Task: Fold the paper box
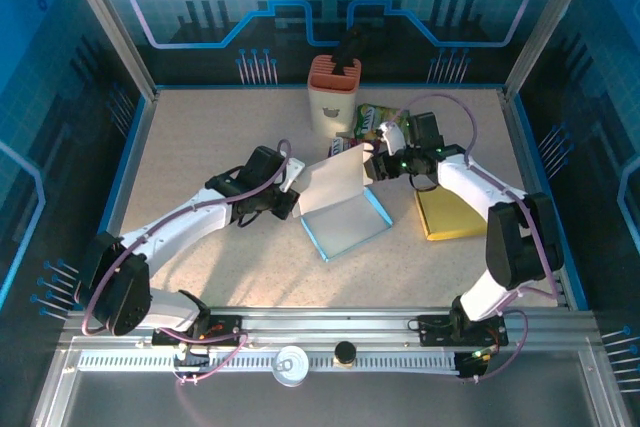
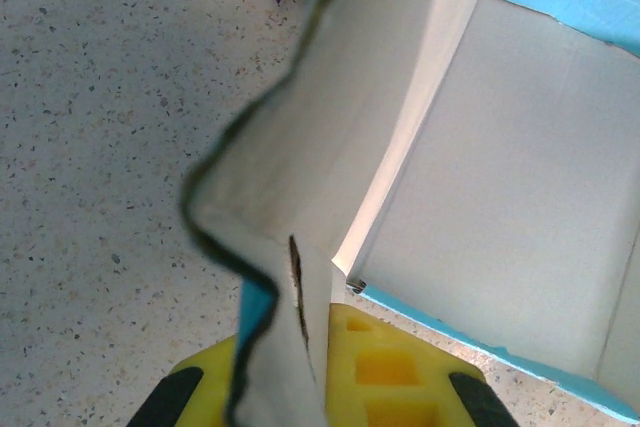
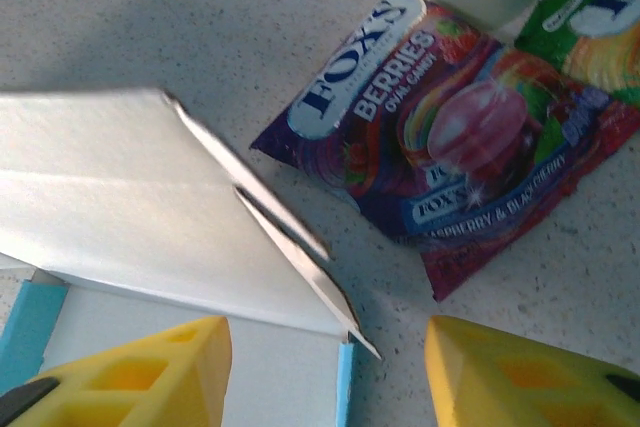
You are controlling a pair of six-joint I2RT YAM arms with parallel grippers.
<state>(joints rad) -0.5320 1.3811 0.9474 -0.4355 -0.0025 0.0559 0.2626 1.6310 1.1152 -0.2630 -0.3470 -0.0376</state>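
Note:
The paper box (image 1: pixel 347 221), white inside with blue outer edges, lies open in the middle of the table. One white panel (image 1: pixel 335 181) stands raised at its far side. My left gripper (image 1: pixel 289 203) is at the box's left edge, shut on a crumpled side flap (image 2: pixel 300 177). That flap runs down between the yellow fingers (image 2: pixel 390 372). My right gripper (image 1: pixel 374 156) stands open at the raised panel's far right corner. The corner (image 3: pixel 345 322) of the panel (image 3: pixel 140 217) sits between the spread yellow fingers (image 3: pixel 140 377) without touching either.
Candy bags (image 3: pixel 470 137) (image 1: pixel 375 119) lie just beyond the box. An orange-topped white container (image 1: pixel 333 94) stands behind them. A yellow pad (image 1: pixel 450 212) lies to the right under the right arm. Blue rails edge the table.

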